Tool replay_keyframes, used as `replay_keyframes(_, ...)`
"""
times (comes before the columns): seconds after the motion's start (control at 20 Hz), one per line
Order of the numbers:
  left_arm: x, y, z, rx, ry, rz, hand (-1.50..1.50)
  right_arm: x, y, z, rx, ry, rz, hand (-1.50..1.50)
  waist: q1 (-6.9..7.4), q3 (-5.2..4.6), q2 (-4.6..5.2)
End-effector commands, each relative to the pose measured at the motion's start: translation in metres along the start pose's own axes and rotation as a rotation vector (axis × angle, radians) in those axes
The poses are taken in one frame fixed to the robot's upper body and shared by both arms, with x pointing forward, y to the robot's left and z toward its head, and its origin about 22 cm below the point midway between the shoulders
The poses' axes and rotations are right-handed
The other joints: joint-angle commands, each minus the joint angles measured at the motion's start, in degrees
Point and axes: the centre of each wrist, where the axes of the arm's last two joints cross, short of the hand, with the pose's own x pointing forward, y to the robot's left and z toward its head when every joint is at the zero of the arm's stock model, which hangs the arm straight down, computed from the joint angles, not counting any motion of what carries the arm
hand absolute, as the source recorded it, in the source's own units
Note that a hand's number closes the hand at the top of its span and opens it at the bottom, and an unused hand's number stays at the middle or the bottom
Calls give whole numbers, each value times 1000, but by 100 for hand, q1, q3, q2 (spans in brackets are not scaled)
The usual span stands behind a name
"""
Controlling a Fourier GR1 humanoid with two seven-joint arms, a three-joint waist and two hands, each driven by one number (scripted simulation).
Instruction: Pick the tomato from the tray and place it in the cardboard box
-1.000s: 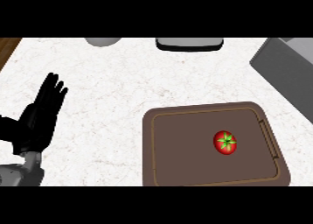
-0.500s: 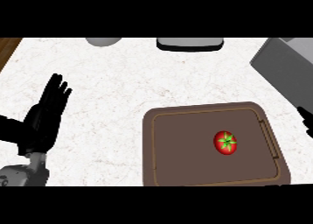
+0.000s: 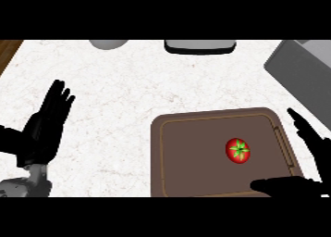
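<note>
White marbled tabletop (image 3: pixel 141 92) fills most of our view, with a strip of brown wood at its far left edge. On it, toward our right, lies a brown tray (image 3: pixel 195 157) with rounded corners. The tomato (image 3: pixel 238 150), red with a green star-shaped stem, sits on the tray's right half, touching neither of our hands. Our right hand (image 3: pixel 311 180) is at the tray's right edge, fingers straight and released, the thumb reaching over the tray's near right corner, just below the tomato. Our left hand (image 3: pixel 45 127) rests open at the left of the view, fingers straight and pointing away from us, well apart from the tray. At the far edge we see a grey rounded object (image 3: pixel 108 44) and a light grey, dark-rimmed container (image 3: pixel 199 46); a grey slab (image 3: pixel 311 74) sits at the upper right.
</note>
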Motion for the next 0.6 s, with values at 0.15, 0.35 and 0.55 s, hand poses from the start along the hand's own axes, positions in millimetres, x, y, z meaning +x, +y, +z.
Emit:
replay_keyframes(0.15,6,14,1,19,-1,-25,0,4,2,-6,-36,28,2,-150,-15,0,-4)
replay_keyframes(0.35,3,-1,-25,14,-16,-7,0,-7,45,-16,13,32,13,-150,-22,1,8)
replay_keyframes(0.55,3,10,12,-1,-1,-14,0,-20,34,-11,16,35,17,-150,-14,1,-6)
